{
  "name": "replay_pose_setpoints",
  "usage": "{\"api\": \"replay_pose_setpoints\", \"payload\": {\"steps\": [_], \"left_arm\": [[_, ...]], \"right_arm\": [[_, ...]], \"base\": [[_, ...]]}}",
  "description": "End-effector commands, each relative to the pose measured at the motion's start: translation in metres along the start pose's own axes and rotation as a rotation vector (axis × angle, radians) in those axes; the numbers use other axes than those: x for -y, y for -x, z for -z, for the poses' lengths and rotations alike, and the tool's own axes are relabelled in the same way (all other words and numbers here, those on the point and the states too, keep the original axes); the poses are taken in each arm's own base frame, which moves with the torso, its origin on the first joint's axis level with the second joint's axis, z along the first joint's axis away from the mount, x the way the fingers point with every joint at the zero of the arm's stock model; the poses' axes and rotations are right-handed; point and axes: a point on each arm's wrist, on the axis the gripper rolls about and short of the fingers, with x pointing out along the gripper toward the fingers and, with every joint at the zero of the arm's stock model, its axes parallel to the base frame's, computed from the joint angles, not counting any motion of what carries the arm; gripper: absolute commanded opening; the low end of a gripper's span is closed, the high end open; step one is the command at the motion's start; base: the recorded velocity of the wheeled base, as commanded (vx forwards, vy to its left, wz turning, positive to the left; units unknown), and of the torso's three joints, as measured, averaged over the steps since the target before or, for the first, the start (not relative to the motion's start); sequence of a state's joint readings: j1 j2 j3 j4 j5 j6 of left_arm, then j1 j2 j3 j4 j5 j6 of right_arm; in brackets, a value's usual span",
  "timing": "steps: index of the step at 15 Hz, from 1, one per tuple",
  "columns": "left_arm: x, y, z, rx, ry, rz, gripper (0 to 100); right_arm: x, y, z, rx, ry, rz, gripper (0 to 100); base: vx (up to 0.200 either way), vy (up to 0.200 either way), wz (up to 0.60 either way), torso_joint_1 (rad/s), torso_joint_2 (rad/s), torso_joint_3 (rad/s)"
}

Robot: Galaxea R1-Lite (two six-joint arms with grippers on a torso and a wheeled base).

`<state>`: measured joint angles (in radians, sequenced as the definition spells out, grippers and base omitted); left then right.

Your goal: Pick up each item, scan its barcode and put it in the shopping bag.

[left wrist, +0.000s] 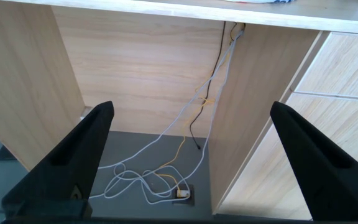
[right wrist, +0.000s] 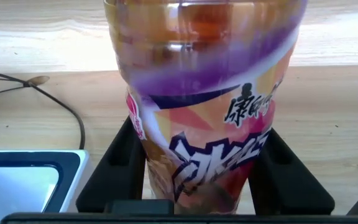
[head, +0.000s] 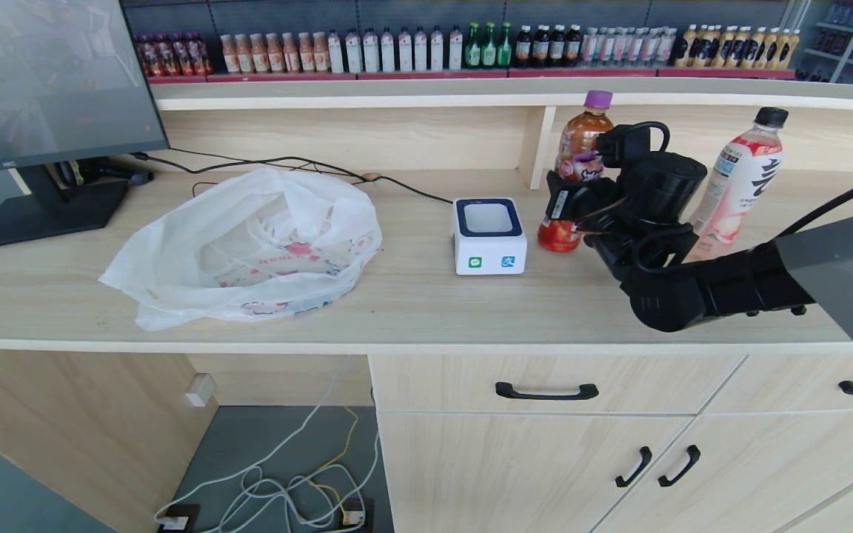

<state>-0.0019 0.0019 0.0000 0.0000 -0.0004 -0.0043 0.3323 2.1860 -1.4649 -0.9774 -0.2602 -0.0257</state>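
An amber tea bottle (head: 579, 148) with a purple cap stands on the wooden counter (head: 426, 311), just right of the white scanner box (head: 489, 237). My right gripper (head: 571, 209) is at its lower half. In the right wrist view the bottle (right wrist: 210, 93) sits between the two black fingers (right wrist: 120, 168), which press against its sides. A pink-labelled bottle (head: 739, 185) with a black cap stands further right, behind my right arm. The white shopping bag (head: 249, 244) lies open on the counter's left part. My left gripper (left wrist: 191, 155) hangs open below the counter, holding nothing.
A monitor (head: 49, 81) on a black stand occupies the back left corner, with cables (head: 300, 161) running behind the bag. A raised shelf ledge (head: 471, 92) backs the counter. Drawers and cupboard doors (head: 545, 444) are below, with floor cables (left wrist: 166, 174) in the open bay.
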Motion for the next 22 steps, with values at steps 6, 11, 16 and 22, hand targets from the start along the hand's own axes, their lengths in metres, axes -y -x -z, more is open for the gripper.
{"api": "replay_pose_setpoints", "payload": {"steps": [6,11,16,22], "left_arm": [[0.000,0.000,0.000,0.000,0.000,-0.001,100],[0.000,0.000,0.000,0.000,0.000,0.001,100],[0.000,0.000,0.000,0.000,0.000,0.001,100],[0.000,0.000,0.000,0.000,0.000,-0.001,100]], "right_arm": [[0.000,0.004,-0.015,0.026,-0.008,0.002,0],[0.001,0.011,-0.028,0.041,-0.012,0.001,0],[0.001,0.040,-0.052,0.037,-0.017,-0.021,0],[-0.001,0.087,-0.072,0.010,-0.023,-0.062,0]], "base": [[0.000,0.000,0.00,0.000,0.00,0.000],[0.000,0.000,0.00,0.000,0.00,0.000],[0.000,0.000,0.00,0.000,0.00,0.000],[0.000,0.000,0.00,0.000,0.00,0.000]]}}
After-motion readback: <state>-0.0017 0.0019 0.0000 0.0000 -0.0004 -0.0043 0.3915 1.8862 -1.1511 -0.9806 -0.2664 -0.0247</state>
